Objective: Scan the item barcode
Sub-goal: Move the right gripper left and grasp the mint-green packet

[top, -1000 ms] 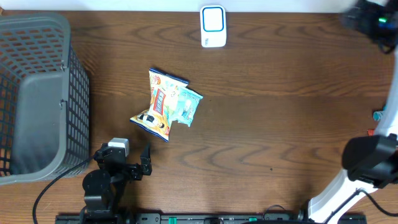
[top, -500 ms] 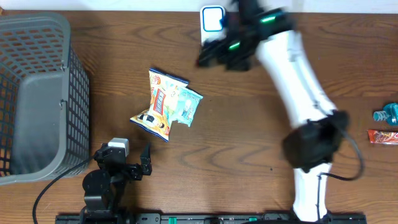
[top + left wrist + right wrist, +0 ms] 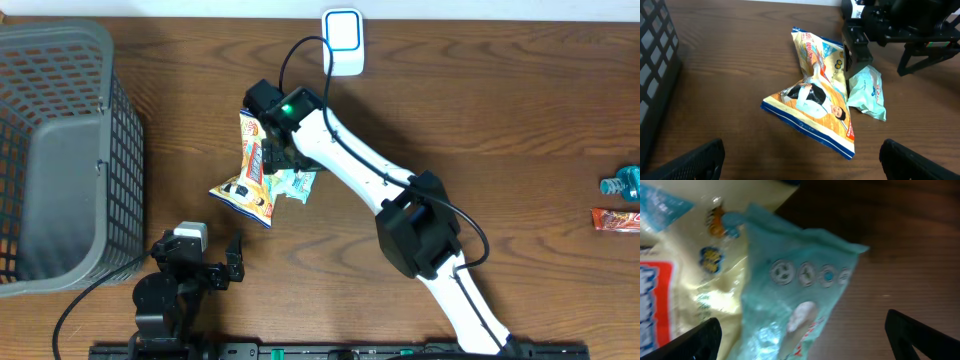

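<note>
**Poised for the pick-up**

The right tool (image 3: 276,152), jaws wide and empty, hung over a crinkled yellow snack bag (image 3: 255,178) and a pale green plastic packet (image 3: 299,181) lying touching on the brown wooden tabletop (image 3: 470,130), apparently lining up a pick; the white box-shaped scanner (image 3: 343,42) stood well apart at the far edge.

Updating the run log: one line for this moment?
right hand: open, above pale teal plastic packet | crinkled yellow snack bag: beside packet | left hand: open, empty
</note>
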Robot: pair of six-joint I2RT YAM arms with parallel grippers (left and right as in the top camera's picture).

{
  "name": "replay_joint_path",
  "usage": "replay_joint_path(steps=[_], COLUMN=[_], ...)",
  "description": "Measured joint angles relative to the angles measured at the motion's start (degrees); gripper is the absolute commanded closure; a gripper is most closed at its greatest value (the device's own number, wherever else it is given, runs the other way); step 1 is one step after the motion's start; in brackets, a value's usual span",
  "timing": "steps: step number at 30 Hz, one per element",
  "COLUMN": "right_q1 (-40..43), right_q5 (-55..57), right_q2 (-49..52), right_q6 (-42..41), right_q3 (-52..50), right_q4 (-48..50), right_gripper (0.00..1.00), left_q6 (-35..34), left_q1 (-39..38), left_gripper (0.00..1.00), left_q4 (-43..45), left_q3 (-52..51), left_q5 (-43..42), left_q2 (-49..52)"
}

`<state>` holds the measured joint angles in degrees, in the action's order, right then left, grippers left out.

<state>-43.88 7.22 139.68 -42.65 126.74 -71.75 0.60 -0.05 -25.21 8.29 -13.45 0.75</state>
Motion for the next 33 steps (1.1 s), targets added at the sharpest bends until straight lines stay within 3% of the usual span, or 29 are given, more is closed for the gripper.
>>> replay_joint_path(steps=[6, 8, 16, 20, 28, 33], right_q1=[-0.87, -0.87, -0.87, -0.87, -0.87, -0.87], right_q5=[5.55, 6.29, 7.78, 10.21, 14.47, 15.19], right_q2=[2.23, 3.43, 4.61, 4.61, 4.61, 4.61], right_q6=[-3.34, -3.72, -4.04, -3.17, 4.31, 4.37], right_q3=[0.00, 0.00, -0.02, -0.04, -0.04, -0.48], right_q4=[-1.25, -0.81, -3.41, -7.65, -8.94, -8.79], right_gripper=[0.10, 0.18, 0.27, 0.41, 0.41, 0.68], left_q6=[0.00, 0.00, 0.00, 0.00, 0.00, 0.00], left_q1=[0.00, 0.00, 0.00, 0.00, 0.00, 0.00], left_gripper=[0.01, 0.02, 0.01, 0.01, 0.01, 0.01], left_q4=[0.00, 0.00, 0.00, 0.00, -0.02, -0.02], left_q3=[0.00, 0.00, 0.00, 0.00, 0.00, 0.00], left_q5=[-0.02, 0.00, 0.00, 0.00, 0.00, 0.00], left_q2=[0.00, 0.00, 0.00, 0.00, 0.00, 0.00])
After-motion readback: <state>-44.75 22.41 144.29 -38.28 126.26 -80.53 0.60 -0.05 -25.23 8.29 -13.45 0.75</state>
